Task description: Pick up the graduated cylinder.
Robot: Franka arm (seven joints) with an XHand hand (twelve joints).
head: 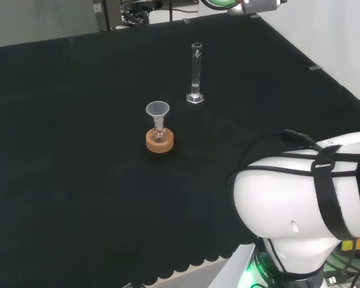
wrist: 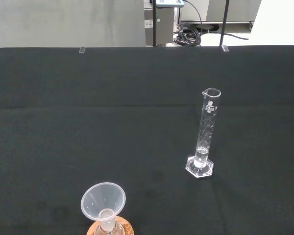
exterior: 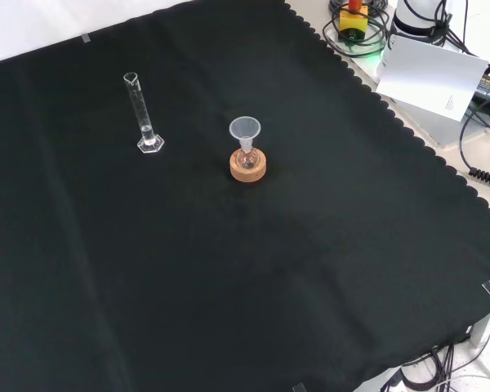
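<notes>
I see graduated cylinder upright on tabletop, well ahead of my wrist camera | funnel nearer | fingers' state: cannot tell

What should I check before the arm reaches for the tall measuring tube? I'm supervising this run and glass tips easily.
1. Measuring tube standing upright on its base: ok.
2. Tube apart from the funnel and the cork ring under the small flask: ok, black cloth shows between them in the front view.
3. Cloth around the tube's base free of other things: ok.
4. Tube empty: cannot tell, the glass is clear.
5. Fingers open and ready: cannot tell.
6. Tube in the wrist view, ahead of the camera: ok.
</notes>
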